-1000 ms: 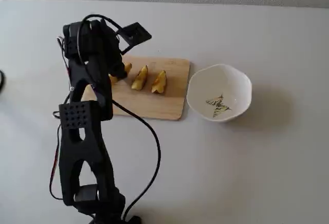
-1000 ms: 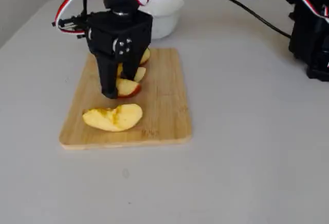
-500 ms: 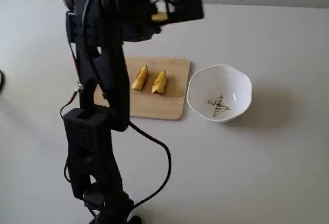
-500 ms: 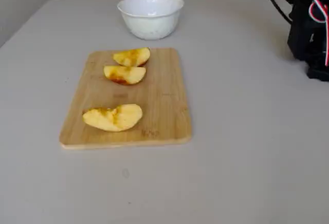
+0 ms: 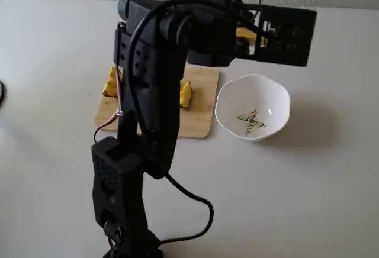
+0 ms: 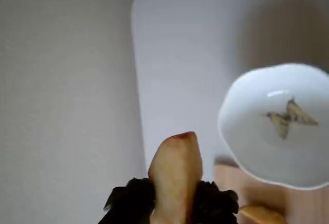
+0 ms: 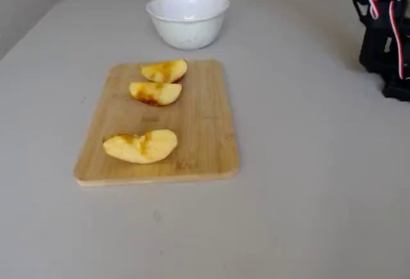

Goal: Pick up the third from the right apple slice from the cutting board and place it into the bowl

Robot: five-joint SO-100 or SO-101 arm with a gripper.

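Arm swung bowlward; gripper (image 6: pixel 172 203) clamped on apple slice (image 6: pixel 176 175) (narrow pinch). Early release misses the bowl (image 6: pixel 241 147).

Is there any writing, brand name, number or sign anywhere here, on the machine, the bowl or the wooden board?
No readable text in any view.
Bowl: only a painted yellow-brown butterfly motif inside, no letters.
Cutting board: a faint mark near its front edge, too blurred to read.
Arm: plain black parts, no label visible.
Apple slice, held in the jaws: no markings.
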